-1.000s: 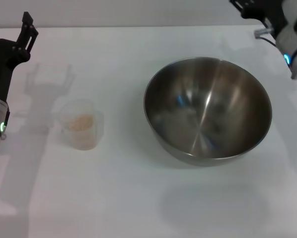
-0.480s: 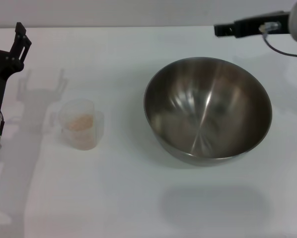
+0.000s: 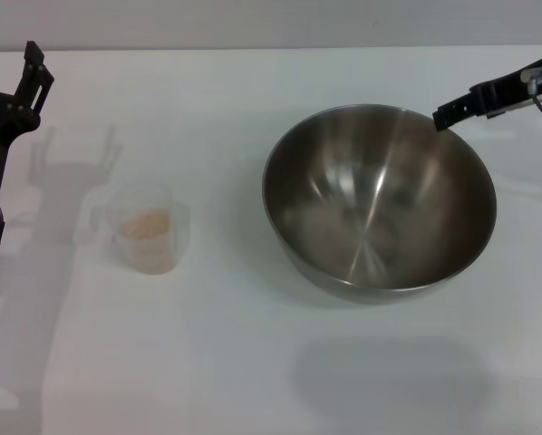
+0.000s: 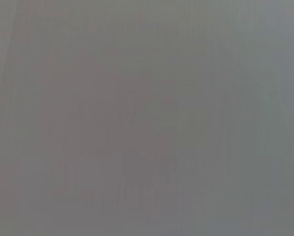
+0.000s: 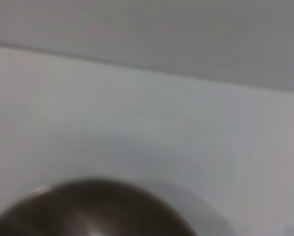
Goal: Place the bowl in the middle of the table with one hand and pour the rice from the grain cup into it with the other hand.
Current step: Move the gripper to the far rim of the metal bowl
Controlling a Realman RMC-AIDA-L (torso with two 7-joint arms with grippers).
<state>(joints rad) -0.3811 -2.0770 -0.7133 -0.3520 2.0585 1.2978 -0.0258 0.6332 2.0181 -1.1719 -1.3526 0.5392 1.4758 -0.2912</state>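
Comparing with half a second earlier, the left gripper (image 3: 31, 72) holds the same position at the table's (image 3: 253, 362) far left edge; its prongs are spread. The grain cup (image 3: 146, 228) stands upright, clear plastic with beige rice (image 3: 147, 222) inside, well apart from the bowl (image 3: 380, 199). The right gripper (image 3: 445, 116) has descended to the bowl's shiny steel far rim; its finger state cannot be told.

Bright, even overhead light; table (image 3: 253, 362) washed pale. Soft shadows left of grain cup (image 3: 146, 228). Streaky glare inside bowl (image 3: 380, 195). Both wrist views blurred.
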